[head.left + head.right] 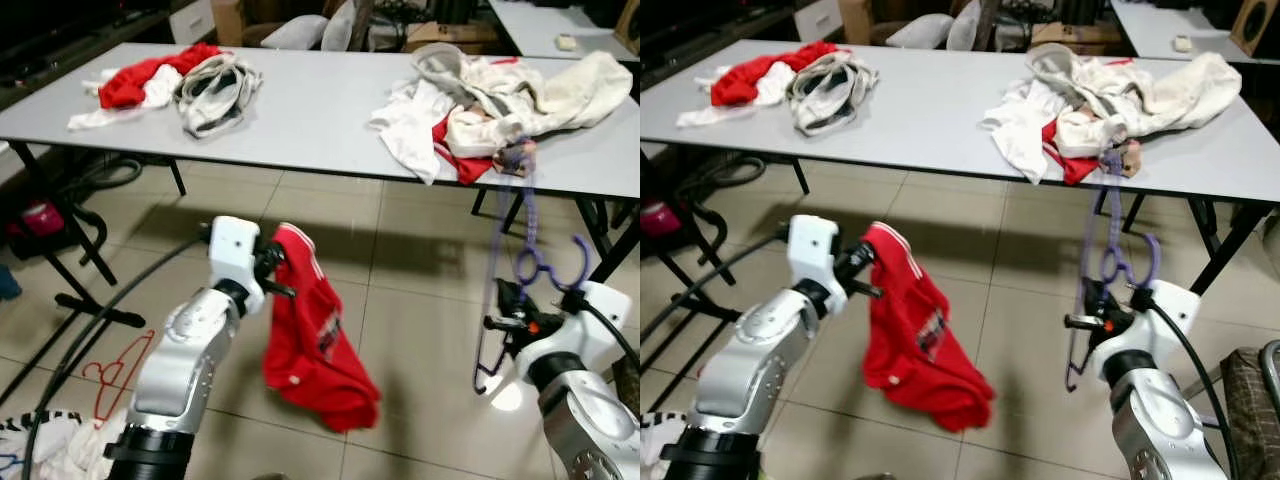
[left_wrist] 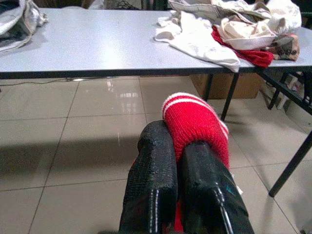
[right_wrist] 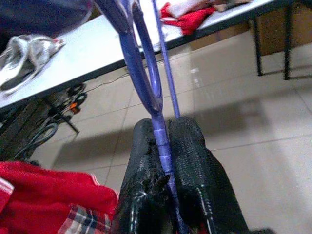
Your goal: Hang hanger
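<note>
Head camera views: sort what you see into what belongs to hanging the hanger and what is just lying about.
In the job:
- purple plastic hanger, held by the right gripper
- red knit garment with white-striped collar, held by the left gripper

Lying about:
- white and red clothes pile on the grey table
- red wire hanger on the floor

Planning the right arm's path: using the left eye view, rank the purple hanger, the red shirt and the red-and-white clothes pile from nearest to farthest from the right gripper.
1. Purple hanger: clamped in the right gripper.
2. Red shirt: toward the robot's left, held by the left gripper.
3. Red-and-white clothes pile: far-left table corner.
</note>
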